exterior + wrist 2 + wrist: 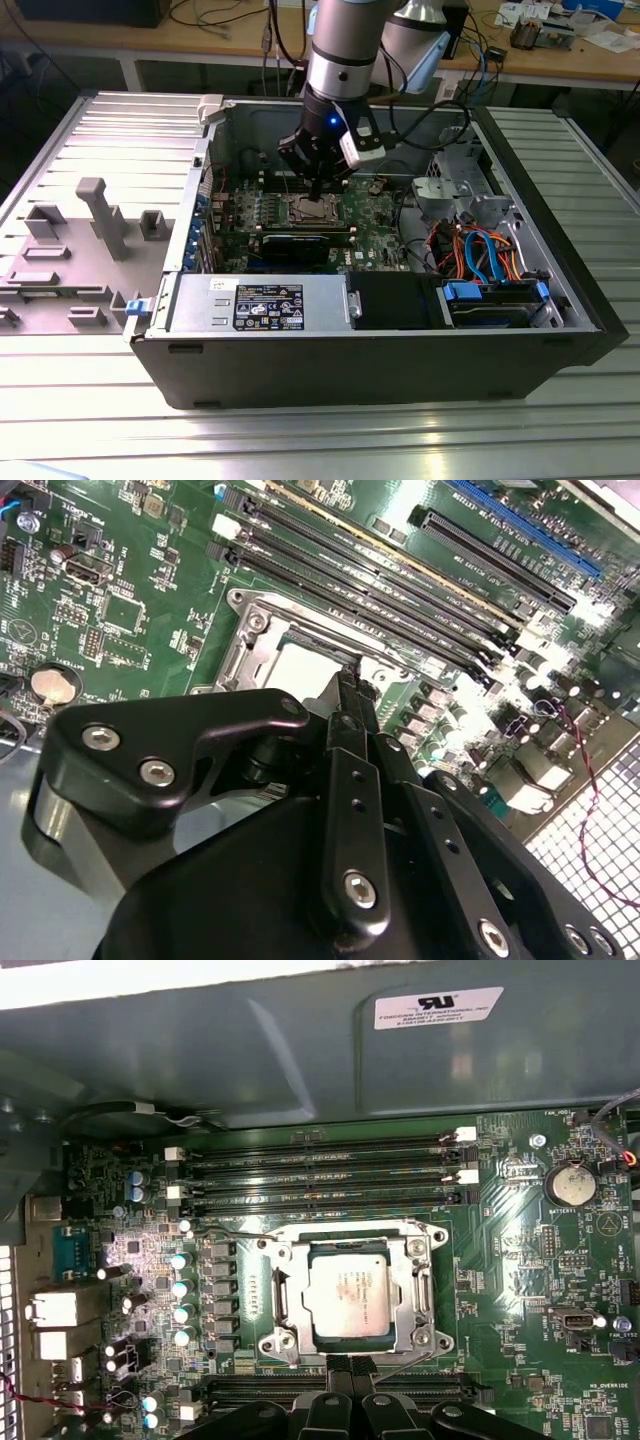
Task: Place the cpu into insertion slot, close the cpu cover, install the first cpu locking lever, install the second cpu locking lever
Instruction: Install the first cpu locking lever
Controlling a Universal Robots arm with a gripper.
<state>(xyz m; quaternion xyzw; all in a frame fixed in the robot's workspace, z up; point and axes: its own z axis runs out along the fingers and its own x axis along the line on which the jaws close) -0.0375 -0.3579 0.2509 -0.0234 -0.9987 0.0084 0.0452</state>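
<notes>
1. Exterior view's left: grey parts fixture (100, 220) on the bench, outside the computer case (400, 375). Not involved.
2. Power supply sticker (270, 305) faces the camera. It is printed, but the text is not read off here.
3. Centre: the cpu (347, 1295) already sits flat in the insertion slot (272, 1345) on the green board. The cpu cover (420, 1290) lies down around it, so 2 steps look done.
4. The gripper (350, 1362) has its fingers clenched together with nothing between them, tip at the socket edge nearest the arm; the second wrist view shows the same (348, 675).
5. Judged step: lever work. A thin lever wire (235, 1232) runs by the socket's far corner; I can't tell whether it is latched.
6. This step calls for a fine push on thin wire, clear of the memory slots (320, 1175) just beside.
7. White label (437, 1007) on the case wall, print present. Exterior view's right: cable bundle (480, 250), well apart.
</notes>
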